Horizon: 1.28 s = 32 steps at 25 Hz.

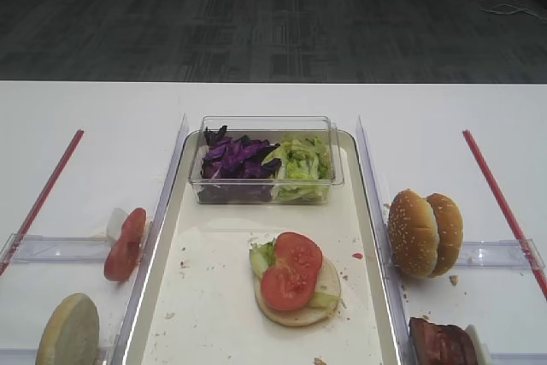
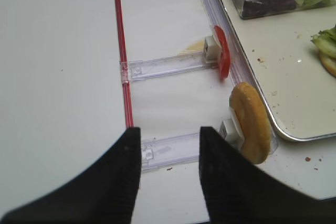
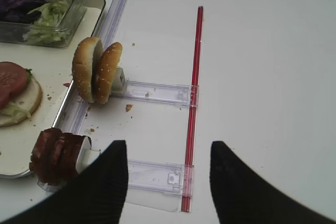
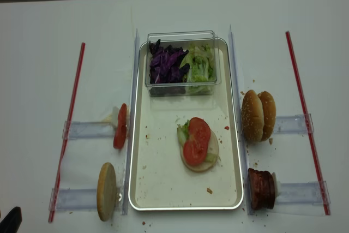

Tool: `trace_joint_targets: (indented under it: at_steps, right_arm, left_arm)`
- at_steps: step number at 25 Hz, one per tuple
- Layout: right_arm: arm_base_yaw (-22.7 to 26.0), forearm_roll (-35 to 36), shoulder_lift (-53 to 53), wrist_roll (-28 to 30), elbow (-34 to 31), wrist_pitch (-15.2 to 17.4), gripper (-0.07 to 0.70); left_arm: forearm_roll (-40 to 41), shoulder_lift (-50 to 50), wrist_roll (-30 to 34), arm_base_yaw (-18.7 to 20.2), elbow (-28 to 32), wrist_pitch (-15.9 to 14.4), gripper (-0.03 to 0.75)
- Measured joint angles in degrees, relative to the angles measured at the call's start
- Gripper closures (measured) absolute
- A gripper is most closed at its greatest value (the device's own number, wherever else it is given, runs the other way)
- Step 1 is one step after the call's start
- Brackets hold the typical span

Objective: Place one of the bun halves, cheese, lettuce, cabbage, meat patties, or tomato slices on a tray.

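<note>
The table (image 4: 49, 31) is white, and the tray (image 4: 158, 189) lies at its middle with its long axis running from the near edge toward the far edge. At the tray's far end sits a clear box (image 4: 182, 36) with cabbage (image 4: 166, 65) on its left side and lettuce (image 4: 199, 65) on its right. Near the tray's middle a flat bun half (image 4: 211, 154) lies cut face up, with a little lettuce and two overlapping tomato slices (image 4: 195, 140) on it.

Clear racks (image 4: 87, 130) flank the tray. On the left, one tomato slice (image 2: 224, 52) stands on edge against the tray's rim, and nearer the camera a plain bun half (image 2: 251, 121) also stands on edge, its faces toward the rim. On the right, two sesame bun halves (image 3: 97, 69) stand on edge side by side, and nearer stands a stack of meat patties (image 3: 55, 153), also on edge.

The left gripper (image 2: 169, 156) hovers over the near left rack, jaws wide open and holding nothing; the plain bun half is just to its right. The right gripper (image 3: 168, 174) hovers over the near right rack, jaws partly open and empty; the patties are just to its left, the sesame halves farther ahead and left.
</note>
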<state>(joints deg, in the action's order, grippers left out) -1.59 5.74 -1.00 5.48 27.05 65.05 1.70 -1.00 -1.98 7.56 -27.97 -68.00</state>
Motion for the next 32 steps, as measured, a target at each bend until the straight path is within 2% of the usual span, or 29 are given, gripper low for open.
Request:
trace_joint_targets:
  at_steps: [3, 8, 11, 32]
  right_arm:
    - [0.0, 0.0, 0.0, 0.0, 0.0, 0.0, 0.228]
    - [0.0, 0.0, 0.0, 0.0, 0.0, 0.0, 0.228]
    - [0.0, 0.0, 0.0, 0.0, 0.0, 0.0, 0.228]
    - [0.0, 0.0, 0.0, 0.0, 0.0, 0.0, 0.228]
  left_arm:
    - [0.0, 0.0, 0.0, 0.0, 0.0, 0.0, 0.403]
    - [1.1, 0.0, -0.7, 0.0, 0.0, 0.0, 0.134]
    - [1.2, 0.0, -0.9, 0.0, 0.0, 0.0, 0.061]
    - [1.2, 0.0, -1.0, 0.0, 0.0, 0.0, 0.041]
